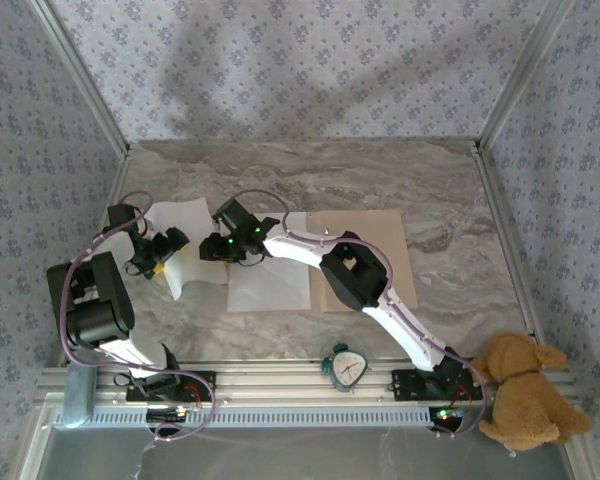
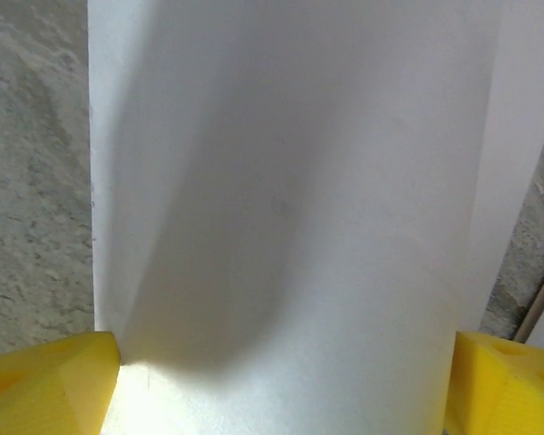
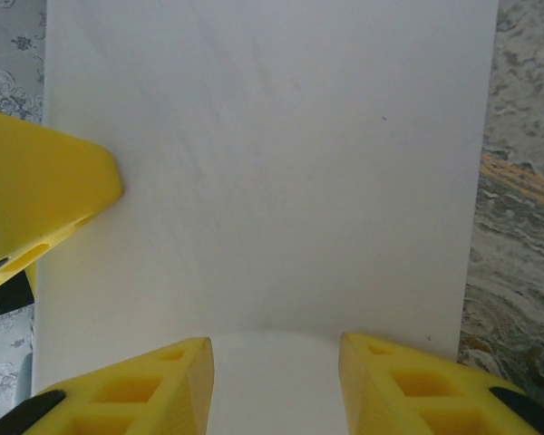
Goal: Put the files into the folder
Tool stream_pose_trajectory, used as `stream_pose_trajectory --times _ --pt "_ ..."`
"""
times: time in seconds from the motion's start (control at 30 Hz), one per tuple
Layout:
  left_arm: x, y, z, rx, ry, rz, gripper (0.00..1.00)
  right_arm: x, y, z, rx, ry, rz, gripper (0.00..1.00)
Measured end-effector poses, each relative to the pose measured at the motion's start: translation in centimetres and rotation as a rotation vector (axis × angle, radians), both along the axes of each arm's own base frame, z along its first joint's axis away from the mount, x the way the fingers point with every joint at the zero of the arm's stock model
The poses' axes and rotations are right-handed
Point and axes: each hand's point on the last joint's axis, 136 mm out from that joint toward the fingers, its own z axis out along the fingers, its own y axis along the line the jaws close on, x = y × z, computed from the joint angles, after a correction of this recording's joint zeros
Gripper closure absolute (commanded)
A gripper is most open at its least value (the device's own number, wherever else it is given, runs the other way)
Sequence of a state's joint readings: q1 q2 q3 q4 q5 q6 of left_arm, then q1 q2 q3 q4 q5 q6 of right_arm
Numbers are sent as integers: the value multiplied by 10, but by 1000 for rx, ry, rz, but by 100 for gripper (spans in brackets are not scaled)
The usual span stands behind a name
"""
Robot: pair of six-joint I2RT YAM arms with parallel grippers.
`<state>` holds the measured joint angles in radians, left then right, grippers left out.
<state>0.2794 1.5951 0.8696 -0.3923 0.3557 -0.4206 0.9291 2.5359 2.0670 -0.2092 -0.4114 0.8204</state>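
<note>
The files, two white sheets, lie left of the table's middle, just beyond the near rail that carries the arm bases. A small green alarm clock stands on that rail, and a plush dog sits at its right end.

The flat sheet lies nearest, spread out on the left half of the open folder. Just left of it, the buckled sheet bows up off the marble table and sits between the two grippers.

The left gripper meets this sheet from the left. In the left wrist view its jaws are spread wide and the curved paper spans the whole gap, its edges right at both yellow fingers. I cannot tell whether they are pressing on it.

The right gripper comes in from the right, its arm stretched across the tan folder. In the right wrist view its jaws are partly apart, and the sheet runs out from between the fingers. I cannot tell whether it is pinched. Another yellow fingertip touches the sheet's left edge there.

The folder lies flat right of centre, with bare marble beyond it to the far wall.
</note>
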Motion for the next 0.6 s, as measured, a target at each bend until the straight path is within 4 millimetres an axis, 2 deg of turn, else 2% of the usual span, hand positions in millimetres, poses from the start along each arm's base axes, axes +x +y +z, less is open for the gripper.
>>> stream_pose_trajectory --times 0.2,0.6 --pt "-1 -6 2 -41 -1 10 14 -1 1 0 13 8 8 58" --pt "-2 -15 4 -104 0 23 37 -1 0 0 42 20 20 57"
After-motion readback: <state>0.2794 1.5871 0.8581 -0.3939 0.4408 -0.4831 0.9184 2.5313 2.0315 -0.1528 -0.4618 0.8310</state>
